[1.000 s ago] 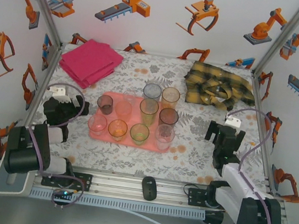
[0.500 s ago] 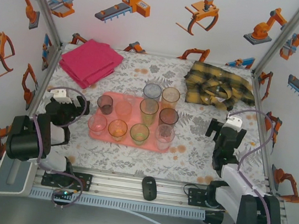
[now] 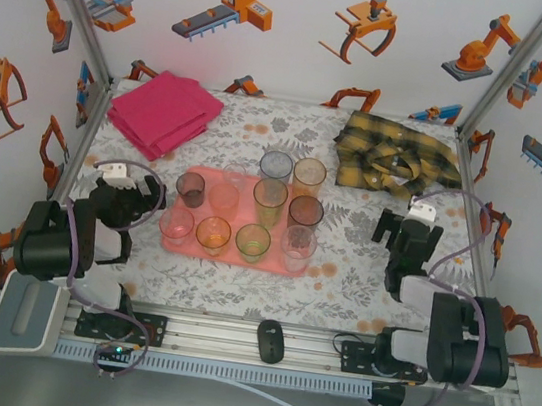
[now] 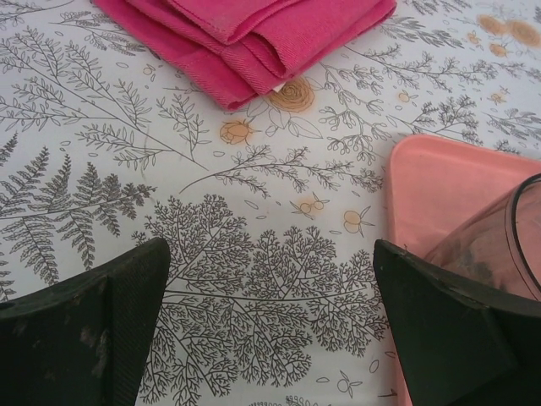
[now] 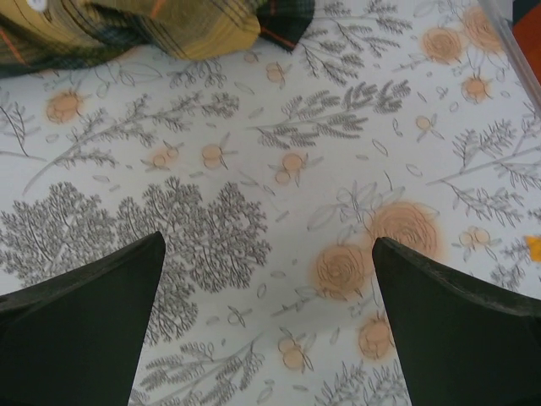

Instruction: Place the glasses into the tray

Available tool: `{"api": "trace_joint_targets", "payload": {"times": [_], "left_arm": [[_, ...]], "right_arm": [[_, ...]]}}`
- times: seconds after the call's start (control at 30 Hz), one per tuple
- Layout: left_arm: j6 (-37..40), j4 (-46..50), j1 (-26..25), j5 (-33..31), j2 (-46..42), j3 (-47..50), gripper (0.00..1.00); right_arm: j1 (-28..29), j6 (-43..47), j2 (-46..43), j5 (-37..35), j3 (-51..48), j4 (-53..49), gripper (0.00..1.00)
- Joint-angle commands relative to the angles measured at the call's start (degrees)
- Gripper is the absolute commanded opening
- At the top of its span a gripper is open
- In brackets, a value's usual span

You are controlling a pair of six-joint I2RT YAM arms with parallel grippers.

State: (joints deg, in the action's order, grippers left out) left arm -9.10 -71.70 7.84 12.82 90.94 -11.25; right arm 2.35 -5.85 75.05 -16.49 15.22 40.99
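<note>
Top external view: one salmon-pink rectangular plastic tray [image 3: 216, 174], low-rimmed and round-cornered, lying flat at the middle of the floral-printed bench [image 3: 352, 275]. Contents: ten small transparent tinted tumblers [image 3: 252, 243], all upright with mouths up, in three loose rows. The near row is pink, amber, green and clear. The middle row is smoky dark, clear, yellow-green and smoky dark. The far row is blue-grey and amber, at the tray's far edge (whether those two bases sit inside the rim cannot be told). Also on the bench: one folded magenta cloth [image 3: 163, 109] at the far left and one crumpled yellow-and-black plaid shirt [image 3: 399, 155] at the far right, both well apart from the tray. Left fingers [image 3: 147, 196]: spread wide, holding nothing, just beside the tray's left end. Right fingers [image 3: 385, 231]: spread wide, empty, off the tray's right end and apart from it, over bare bench. Left wrist view: both dark fingers [image 4: 93, 330] at the lower corners with printed bench between them, cloth [image 4: 245, 34] at the top, a tray corner [image 4: 448, 186] at the right with one tinted tumbler [image 4: 499, 245] standing on it. Right wrist view: both fingers [image 5: 76, 321] wide apart over bare bench, shirt edge [image 5: 127, 25] at the top left.
</note>
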Motion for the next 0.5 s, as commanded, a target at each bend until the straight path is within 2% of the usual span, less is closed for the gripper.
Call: {"api": "trace_joint_targets", "payload": {"times": [0.0, 0.17, 0.23, 0.37, 0.47], "left_arm": [[1.02, 0.73, -0.36, -1.09, -1.03, -1.09, 0.97], [1.29, 2.6, -0.79, -1.98, -1.41, -1.76, 0.97], [1.62, 4.97, -1.28, -2.76, -1.85, -2.65, 0.97], [2.41, 9.48, -2.38, -4.73, -2.58, -4.56, 0.97], [2.51, 9.98, -2.54, -4.74, -2.48, -4.86, 0.97]], "right_arm": [[-0.58, 2.13, 2.43, 3.04, 2.63, 6.72, 0.99], [-0.7, 5.25, 14.55, 8.51, 1.2, 21.92, 0.99], [-0.92, 3.77, 13.2, 6.95, 4.04, 14.0, 0.99], [-3.72, 0.85, 13.45, 9.1, 6.37, 10.13, 0.99], [-3.76, 0.93, 13.45, 9.04, 6.37, 10.07, 0.99]]}}
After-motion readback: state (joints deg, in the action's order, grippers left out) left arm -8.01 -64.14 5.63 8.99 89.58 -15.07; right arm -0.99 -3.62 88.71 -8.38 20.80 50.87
